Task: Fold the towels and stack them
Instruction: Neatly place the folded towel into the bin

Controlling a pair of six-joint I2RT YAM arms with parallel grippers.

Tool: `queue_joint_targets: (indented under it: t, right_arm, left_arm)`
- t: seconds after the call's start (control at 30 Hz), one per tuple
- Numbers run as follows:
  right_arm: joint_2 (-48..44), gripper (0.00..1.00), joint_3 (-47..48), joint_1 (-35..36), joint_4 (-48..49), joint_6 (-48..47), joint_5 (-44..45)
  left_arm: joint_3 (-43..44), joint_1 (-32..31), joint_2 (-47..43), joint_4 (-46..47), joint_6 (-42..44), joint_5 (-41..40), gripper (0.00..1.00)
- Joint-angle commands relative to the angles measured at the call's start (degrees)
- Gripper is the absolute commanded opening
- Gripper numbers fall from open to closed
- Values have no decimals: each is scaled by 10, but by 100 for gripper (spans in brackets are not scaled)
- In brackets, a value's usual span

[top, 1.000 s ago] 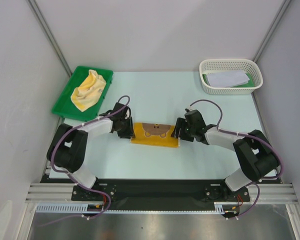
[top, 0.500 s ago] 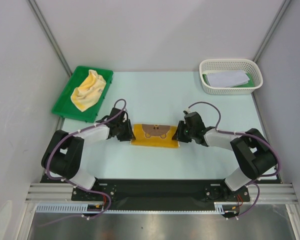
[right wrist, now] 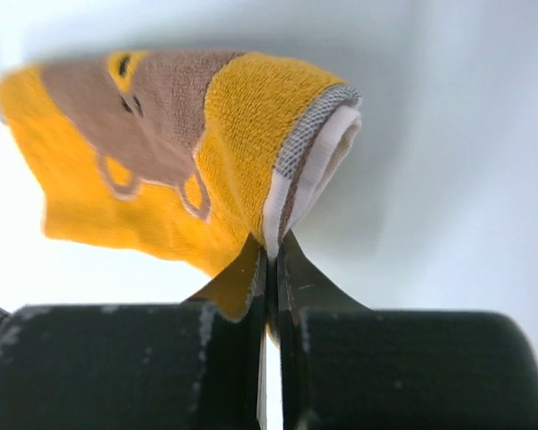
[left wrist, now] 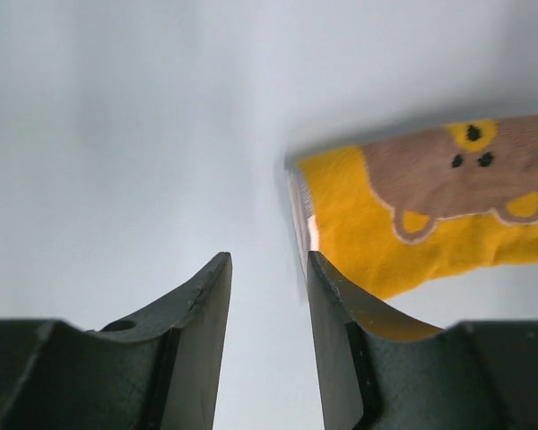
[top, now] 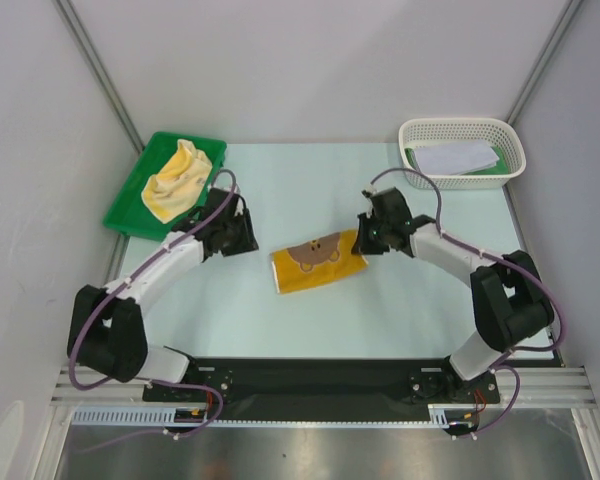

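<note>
A folded orange towel with a brown bear face [top: 315,262] lies slanted mid-table. My right gripper [top: 364,240] is shut on its right end; in the right wrist view the white-edged fold [right wrist: 309,170] is pinched between the closed fingers [right wrist: 271,253]. To the left of the towel, my left gripper [top: 248,237] is open and holds nothing; the left wrist view shows bare table between its fingers [left wrist: 267,262] and the towel's end [left wrist: 412,210] just beyond the right finger. A crumpled yellow towel [top: 180,180] lies in the green tray [top: 130,210].
A white lattice basket [top: 462,152] at the back right holds a pale folded cloth [top: 452,158] over something green. Grey walls close in both sides. The arm bases stand on a black rail [top: 310,378] at the near edge.
My left gripper let go of the towel and drew back to the left and away. My right gripper closed on the towel's right end and pulled it farther back, slanting the towel.
</note>
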Motion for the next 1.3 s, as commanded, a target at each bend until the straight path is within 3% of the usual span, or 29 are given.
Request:
queue_joint_targets:
  t: [0.0, 0.43, 0.83, 1.27]
  right_arm:
    - [39, 0, 94, -14, -108, -98, 13]
    - [257, 0, 513, -152, -257, -218, -7]
    - [457, 0, 860, -293, -330, -264, -18]
    - [481, 0, 881, -388, -229, -272, -27]
  left_arm:
    - [50, 8, -41, -37, 36, -45, 45]
    - [50, 9, 15, -5, 54, 66, 44]
    - [60, 9, 44, -2, 62, 92, 45]
    - [68, 10, 53, -11, 71, 93, 45]
